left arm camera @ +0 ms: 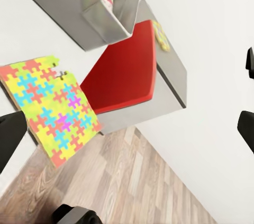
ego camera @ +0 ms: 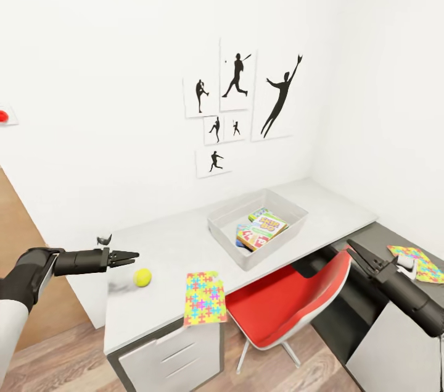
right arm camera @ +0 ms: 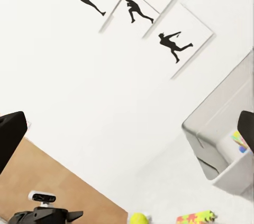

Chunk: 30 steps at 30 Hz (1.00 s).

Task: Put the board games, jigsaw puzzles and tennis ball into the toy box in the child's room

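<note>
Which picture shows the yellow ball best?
The head view: the ball sits whole on the table, just past the left gripper and beside a puzzle. The right wrist view catches only its top at the picture's edge.

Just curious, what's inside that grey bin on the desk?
The toy box holds colourful board games, the top one lettered SKIP-BO. Anything beneath them, or behind the near wall, is hidden.
</note>
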### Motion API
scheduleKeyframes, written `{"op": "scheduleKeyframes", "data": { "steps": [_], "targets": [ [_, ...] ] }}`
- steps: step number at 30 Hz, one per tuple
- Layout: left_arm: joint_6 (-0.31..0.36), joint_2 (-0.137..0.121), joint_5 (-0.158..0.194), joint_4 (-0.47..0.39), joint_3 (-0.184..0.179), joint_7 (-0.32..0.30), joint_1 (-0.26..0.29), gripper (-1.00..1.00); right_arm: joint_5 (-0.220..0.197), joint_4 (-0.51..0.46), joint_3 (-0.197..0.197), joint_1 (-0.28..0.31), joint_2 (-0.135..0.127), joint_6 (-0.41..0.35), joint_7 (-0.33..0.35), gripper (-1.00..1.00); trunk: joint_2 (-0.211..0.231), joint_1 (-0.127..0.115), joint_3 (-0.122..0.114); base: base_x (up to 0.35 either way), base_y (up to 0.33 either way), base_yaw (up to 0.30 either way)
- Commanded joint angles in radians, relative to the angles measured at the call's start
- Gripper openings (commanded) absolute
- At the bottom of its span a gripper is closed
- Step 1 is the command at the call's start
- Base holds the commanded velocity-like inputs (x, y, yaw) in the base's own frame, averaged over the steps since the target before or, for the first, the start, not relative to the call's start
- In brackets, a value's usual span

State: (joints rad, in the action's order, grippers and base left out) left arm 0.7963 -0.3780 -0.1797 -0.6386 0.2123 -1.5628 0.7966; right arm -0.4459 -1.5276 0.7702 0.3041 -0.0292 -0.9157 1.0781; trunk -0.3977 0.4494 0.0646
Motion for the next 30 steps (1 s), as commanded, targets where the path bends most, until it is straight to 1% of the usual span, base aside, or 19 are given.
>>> {"op": "scheduleKeyframes", "data": {
  "steps": [1,7,17,25,30],
  "targets": [
    [0.011,0.001,-0.011,-0.001,0.004,-0.008,0.001,1.0,-0.001,0.002,-0.007,0.001,-0.001,-0.005,0.002,1.0,-0.002,0.001,0.002,0.0,-0.308,0.0],
    [0.011,0.001,-0.01,-0.001,0.004,-0.008,0.001,1.0,0.002,0.013,-0.056,0.002,-0.001,0.0,0.0,1.0,-0.002,0.001,0.002,0.0,-0.289,0.0],
    [0.011,0.004,-0.01,-0.001,0.003,-0.008,0.001,1.0,0.003,0.016,-0.084,0.002,-0.001,0.001,-0.001,1.0,-0.002,0.001,0.002,0.0,-0.237,0.0],
    [0.011,0.005,-0.011,-0.001,0.003,-0.008,0.001,1.0,0.003,0.016,-0.094,0.003,-0.001,0.002,-0.001,1.0,-0.002,0.001,0.002,0.0,-0.207,0.0],
    [0.011,0.005,-0.011,-0.001,0.002,-0.008,0.001,1.0,0.003,0.017,-0.114,0.003,-0.001,0.003,-0.004,1.0,-0.002,0.001,0.002,0.0,-0.198,0.0]
  ]
}}
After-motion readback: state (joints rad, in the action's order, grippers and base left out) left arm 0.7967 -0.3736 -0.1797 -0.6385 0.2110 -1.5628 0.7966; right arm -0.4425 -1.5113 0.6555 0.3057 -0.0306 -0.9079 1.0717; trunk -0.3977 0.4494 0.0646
